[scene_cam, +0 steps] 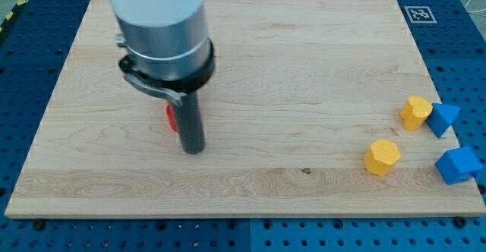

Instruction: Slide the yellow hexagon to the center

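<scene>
The yellow hexagon [381, 157] lies on the wooden board [304, 70] at the view's lower right. My tip [194, 150] rests on the board at the view's left of centre, far to the left of the hexagon. A red block [171, 118] sits right behind the rod on its left side, mostly hidden by it; its shape cannot be made out.
A second yellow block [415, 112] sits at the view's right edge, touching a blue triangular block [443, 119]. Another blue block [458, 165] lies at the lower right corner. A printed marker tag [418, 14] is at the board's top right.
</scene>
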Available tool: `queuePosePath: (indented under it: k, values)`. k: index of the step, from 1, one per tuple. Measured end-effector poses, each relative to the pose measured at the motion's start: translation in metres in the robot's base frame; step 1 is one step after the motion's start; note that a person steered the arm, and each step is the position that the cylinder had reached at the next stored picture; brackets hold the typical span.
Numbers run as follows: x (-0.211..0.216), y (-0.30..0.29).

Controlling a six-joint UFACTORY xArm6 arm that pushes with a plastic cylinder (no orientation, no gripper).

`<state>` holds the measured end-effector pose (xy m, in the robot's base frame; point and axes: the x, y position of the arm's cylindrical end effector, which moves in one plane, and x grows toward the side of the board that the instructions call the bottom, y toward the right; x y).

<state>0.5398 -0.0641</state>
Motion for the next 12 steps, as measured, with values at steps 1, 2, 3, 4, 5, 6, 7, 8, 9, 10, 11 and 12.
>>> queuePosePath:
  k: [1,2,3,4,5,6,7,8,9,10,11,12]
  values:
    - [0.013,0.048]
    - [-0.014,0.066]
    - [-0.024,0.066]
    - [-0.005,0.068]
    - [0.035,0.081]
    - [0.069,0.122]
    - [0.078,0.173]
    - [0.078,0.221]
    - [0.078,0.241]
    - [0.069,0.250]
    - [0.044,0.249]
    - [0.016,0.249]
